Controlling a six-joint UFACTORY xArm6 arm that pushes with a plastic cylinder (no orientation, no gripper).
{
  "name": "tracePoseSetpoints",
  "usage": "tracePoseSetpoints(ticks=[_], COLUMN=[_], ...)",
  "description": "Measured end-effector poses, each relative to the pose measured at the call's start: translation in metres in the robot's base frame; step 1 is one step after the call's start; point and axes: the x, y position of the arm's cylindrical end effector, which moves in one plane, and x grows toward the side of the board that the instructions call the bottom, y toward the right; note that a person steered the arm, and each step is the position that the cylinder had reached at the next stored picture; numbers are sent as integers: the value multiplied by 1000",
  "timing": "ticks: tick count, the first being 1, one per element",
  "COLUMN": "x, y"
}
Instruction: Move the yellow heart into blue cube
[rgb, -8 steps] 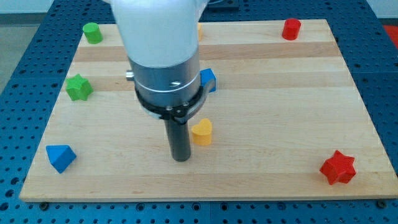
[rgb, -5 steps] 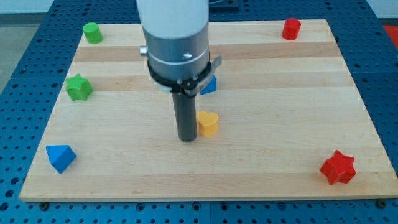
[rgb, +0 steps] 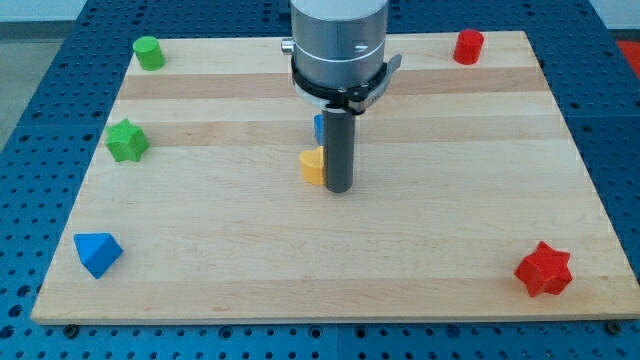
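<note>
Nudging toward the board's top edge, my tip (rgb: 339, 188), which has no fingers, should steer the yellow heart (rgb: 312, 167) squarely into the blue cube (rgb: 318, 128).

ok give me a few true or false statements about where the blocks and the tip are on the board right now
1. My tip is right beside the yellow heart, on its right in the view. True.
2. The blue cube is in full view. False: the rod hides most of it; only a sliver shows just above the heart.
3. The red star lies near the view's bottom right corner. True.
4. The blue triangular block touches the green star. False: they lie well apart on the view's left side.
5. The green cylinder is at the view's top right. False: it is at the top left; the red cylinder is top right.
</note>
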Motion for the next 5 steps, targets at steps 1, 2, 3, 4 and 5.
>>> tracePoseSetpoints(ticks=[1, 2, 3, 4, 5], x=[2, 11, 20, 22, 16], y=[0, 0, -2, -12, -16])
